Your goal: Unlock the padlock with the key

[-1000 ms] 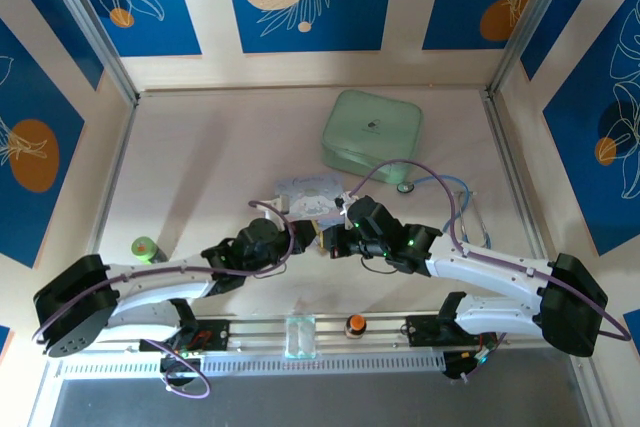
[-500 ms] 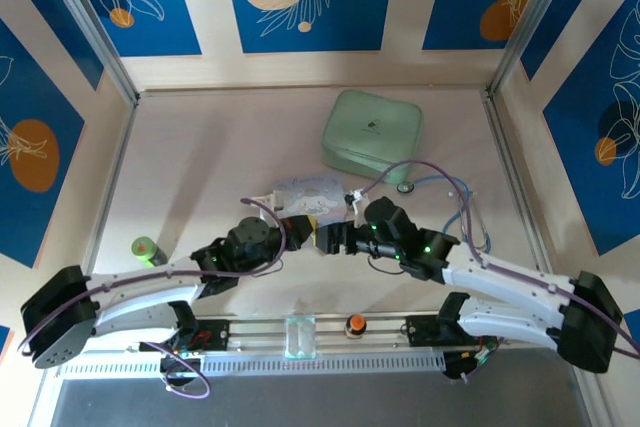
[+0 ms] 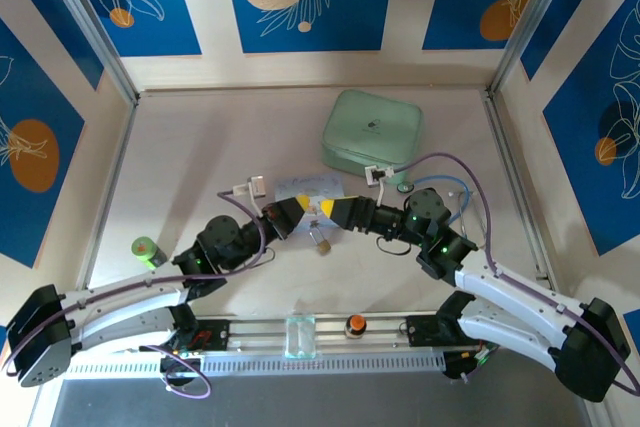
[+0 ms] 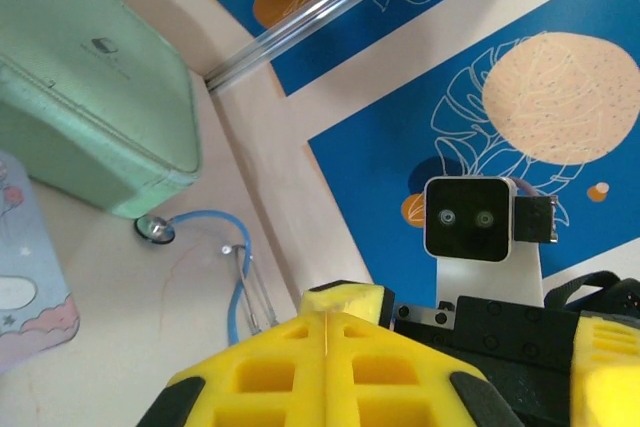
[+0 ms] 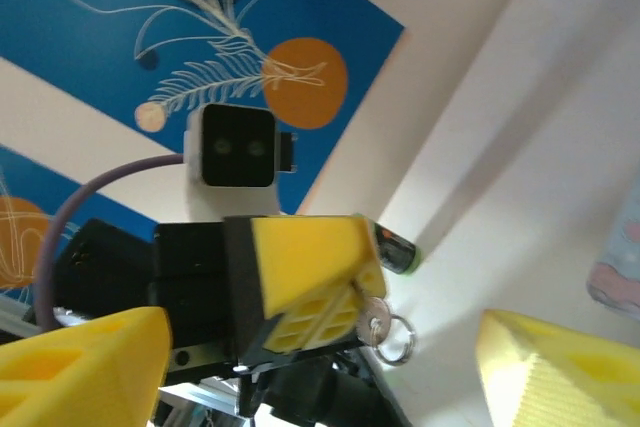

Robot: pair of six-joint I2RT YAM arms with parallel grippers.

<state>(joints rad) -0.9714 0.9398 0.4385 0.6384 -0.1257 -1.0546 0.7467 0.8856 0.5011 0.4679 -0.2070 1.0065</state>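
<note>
Lying on the table (image 3: 200, 147), just on the arms' side of the pale-blue tin (image 3: 305, 189), free of both grippers: the padlock (image 3: 321, 244). Over the tin's near edge, clenched on the key (image 5: 372, 325), ring dangling: the left gripper (image 3: 300, 212). Facing it, jaws spread wide and empty: the right gripper (image 3: 332, 210).

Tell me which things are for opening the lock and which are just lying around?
For the job:
- key, pinched in the left gripper
- padlock, lying on the table
- right gripper, open

Just lying about:
- green case
- stethoscope
- tin
- green tube
- orange knob
</note>
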